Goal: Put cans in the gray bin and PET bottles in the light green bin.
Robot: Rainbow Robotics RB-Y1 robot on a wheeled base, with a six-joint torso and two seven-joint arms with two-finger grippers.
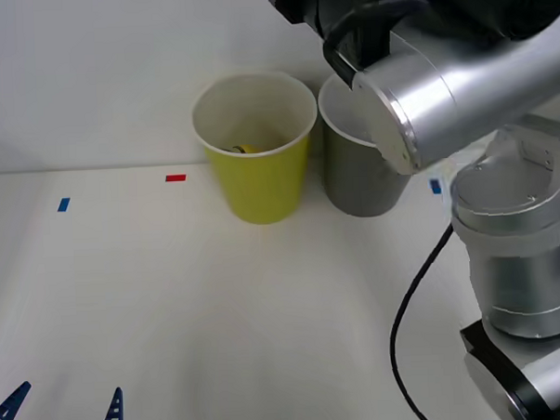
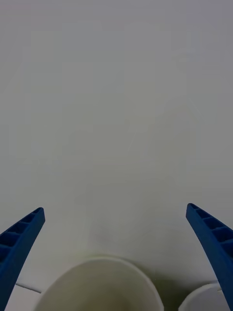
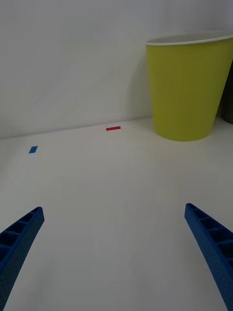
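Left gripper [image 1: 61, 415]: low at the near left corner of the table [image 1: 173, 308] in the front view, its two blue ribbed fingers spread wide with nothing between them. The left wrist view [image 3: 116, 257] shows the same spread, with bare tabletop between the fingers.
Blue marker [image 1: 63, 205]: a small blue tape patch on the table's far left, well apart from both bins.
Red marker [image 1: 174, 177]: a small red tape patch just left of the light green bin, near the back edge of the table.
Light green bin [image 1: 256, 151]: upright at the back of the table, left of centre, white rim on top. In the left wrist view [image 3: 189, 87] it stands to the right of the red marker.
PET bottle [image 1: 243, 148]: a bit of yellow shows low inside the light green bin, against its near wall; cap and print cannot be made out.
Gray bin [image 1: 357, 174]: upright just beside the light green bin on its right, the two nearly touching; its rim is partly covered by the right arm.
Right gripper [image 2: 116, 257]: held above the two bins, blue fingers spread wide and holding nothing, as the right wrist view shows; the white bin rims lie below it.
Right arm [image 1: 461, 90]: silver, reaching from the right across the gray bin's top.
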